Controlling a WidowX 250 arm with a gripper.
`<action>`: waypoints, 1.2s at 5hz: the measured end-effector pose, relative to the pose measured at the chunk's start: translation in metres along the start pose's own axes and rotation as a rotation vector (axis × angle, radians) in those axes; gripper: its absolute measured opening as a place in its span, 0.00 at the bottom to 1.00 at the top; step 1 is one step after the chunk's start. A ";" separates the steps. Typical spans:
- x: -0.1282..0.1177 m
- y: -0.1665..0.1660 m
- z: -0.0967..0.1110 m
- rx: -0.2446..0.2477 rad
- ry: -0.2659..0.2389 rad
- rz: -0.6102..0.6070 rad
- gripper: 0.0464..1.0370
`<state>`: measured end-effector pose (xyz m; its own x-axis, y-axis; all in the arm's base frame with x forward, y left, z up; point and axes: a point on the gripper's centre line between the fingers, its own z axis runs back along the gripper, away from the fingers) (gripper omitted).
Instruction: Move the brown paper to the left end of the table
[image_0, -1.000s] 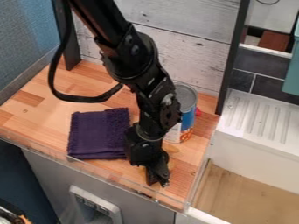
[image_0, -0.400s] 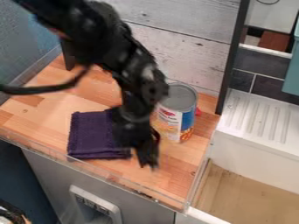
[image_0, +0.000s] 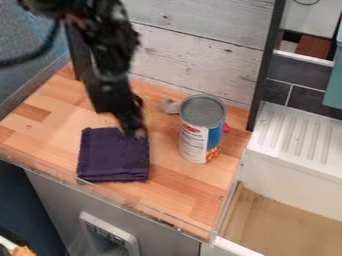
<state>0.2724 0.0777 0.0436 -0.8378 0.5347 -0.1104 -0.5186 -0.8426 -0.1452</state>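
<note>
"Seeing the brown paper (image_0: 152, 109)?"

"Probably that faint tan patch, left of the frame's upper centre, beside the gripper (image_0: 138, 133). Whether it's gripped, I can't tell."

"How will it handle?"

"Light, easily creased, I'd guess. Pinch an edge gently, clear of the purple cloth (image_0: 113, 156)."

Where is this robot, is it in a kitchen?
It looks like a kitchen, maybe a toy one. There is a wooden counter with a food can on it, and a white sink beside it.
</note>
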 end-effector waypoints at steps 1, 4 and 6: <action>0.003 -0.049 -0.013 0.005 -0.027 0.064 0.49; 0.003 -0.119 -0.058 -0.013 -0.116 0.194 0.49; 0.007 -0.137 -0.086 -0.007 -0.173 0.246 0.49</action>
<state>0.3528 0.2023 -0.0221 -0.9551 0.2951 0.0262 -0.2958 -0.9447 -0.1418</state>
